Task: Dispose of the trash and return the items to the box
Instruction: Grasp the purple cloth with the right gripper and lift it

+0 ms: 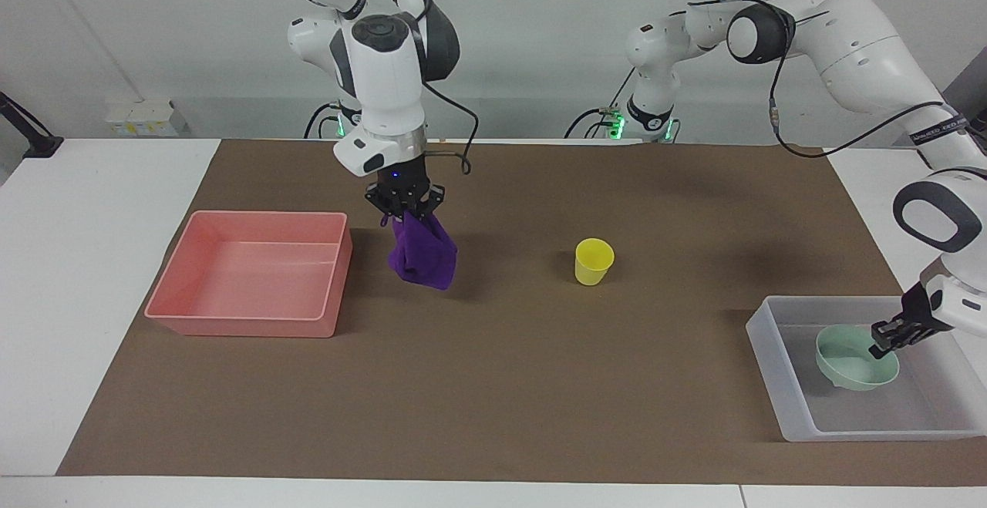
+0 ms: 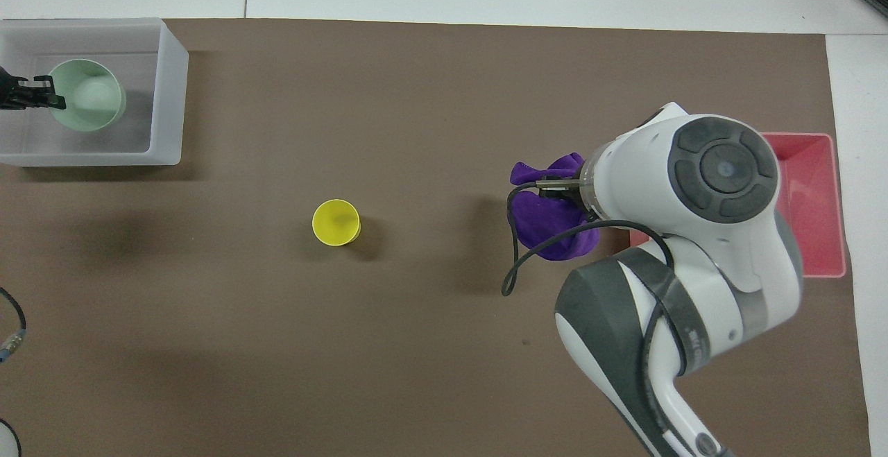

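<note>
Brown mat covered the table (image 1: 92, 277). Wrinkled deep-purple cloth rag (image 1: 422, 256) hung straight below right gripper (image 1: 404, 211), jaws pinched shut on its top, just beside pink rectangular plastic tray (image 1: 250, 327). Left gripper (image 1: 887, 341) was clamped on shallow mint-green bowl (image 1: 852, 365) rim, w/ bowl inside frosted-white plastic tub (image 1: 775, 373). Small yellow plastic cup (image 1: 594, 261) stood between.
</note>
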